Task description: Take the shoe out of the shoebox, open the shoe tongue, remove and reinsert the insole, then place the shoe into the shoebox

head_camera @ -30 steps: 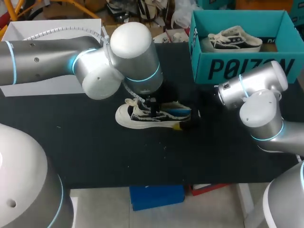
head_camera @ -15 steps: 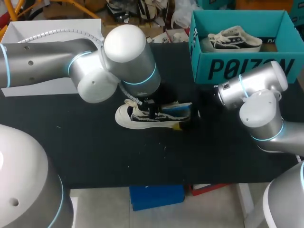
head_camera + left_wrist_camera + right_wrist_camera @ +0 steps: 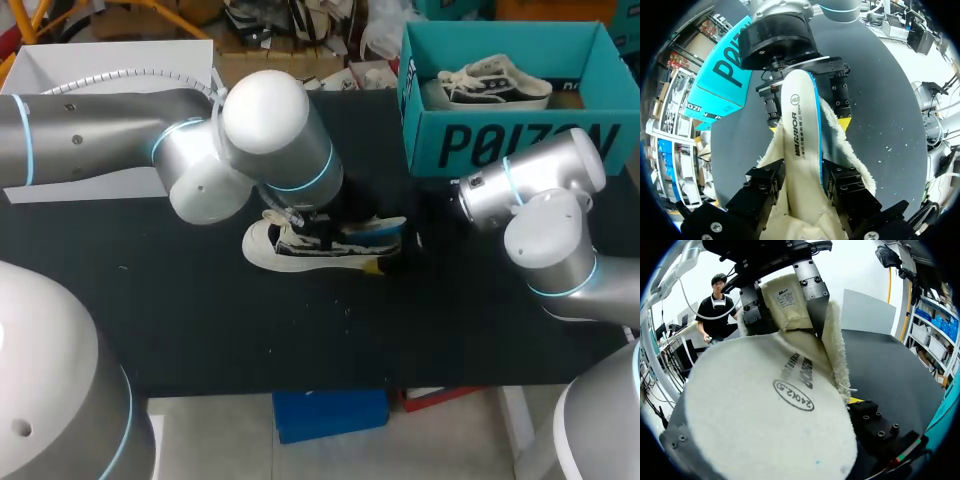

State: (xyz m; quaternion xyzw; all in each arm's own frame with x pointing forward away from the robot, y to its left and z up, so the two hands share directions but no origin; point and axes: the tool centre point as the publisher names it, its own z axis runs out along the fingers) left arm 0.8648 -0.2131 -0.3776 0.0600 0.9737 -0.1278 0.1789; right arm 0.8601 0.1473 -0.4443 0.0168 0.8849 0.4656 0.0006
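the shoe [image 3: 275, 245] lies on its sole on the black table [image 3: 200, 320], out of the box [image 3: 520, 140], with its toe toward the left arm's side and its heel toward the right arm's. the left gripper [image 3: 802, 187] hangs over the shoe's mouth. its fingers [image 3: 762, 182] are clamped on the insole [image 3: 797, 115], one on each long edge, about mid-length. ahead of those fingers the white insole with its blue rim runs out over the heel, and its heel end is lifted clear of the fleecy collar. the fore part is hidden down inside the shoe. from the heel end the tongue [image 3: 785, 300] shows upright in the gap between the left fingers, its label facing back. the right gripper [image 3: 809, 125] sits at the heel. its fingers are pressed on the shoe from both sides, one yellow tip touching the fleece, and the raised insole end hangs over the space between them. the box stands well apart from both pairs of fingers, beyond the right arm, with the other shoe [image 3: 495, 82] lying inside it.
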